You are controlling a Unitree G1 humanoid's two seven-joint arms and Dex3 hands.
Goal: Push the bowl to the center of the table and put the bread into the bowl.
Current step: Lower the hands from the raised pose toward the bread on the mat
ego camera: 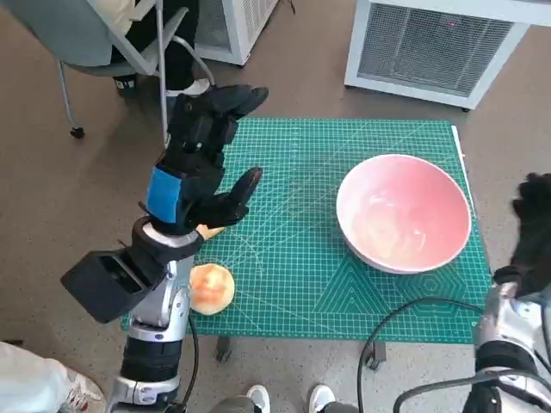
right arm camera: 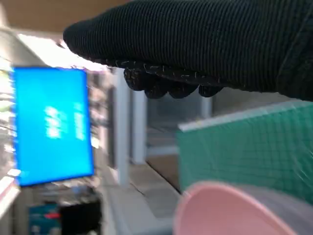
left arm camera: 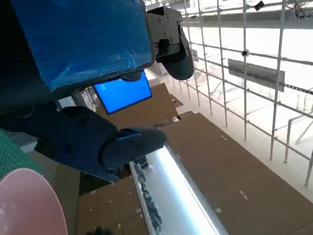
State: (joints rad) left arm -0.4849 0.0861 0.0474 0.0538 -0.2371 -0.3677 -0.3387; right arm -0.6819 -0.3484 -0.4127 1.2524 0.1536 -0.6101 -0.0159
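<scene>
Neither step looks finished. The bowl sits toward the right side of the table, not at its middle, so the push is either undone or only part done. The bread lies on the mat near the table's front left corner, well apart from the bowl and not in it.

The bowl is pink inside and holds nothing that I can see; the wrist views show only its rim and add no contents.

The left hand hangs above the left part of the table, just beyond the bread, fingers spread and holding nothing. The right hand is at the table's right edge, beside the bowl; the pictures do not show whether it touches the rim, nor can I tell if its fingers are spread or curled.

Still to do, as I judge it: slide the bowl leftward to the middle, then pick up the bread and drop it in.
</scene>
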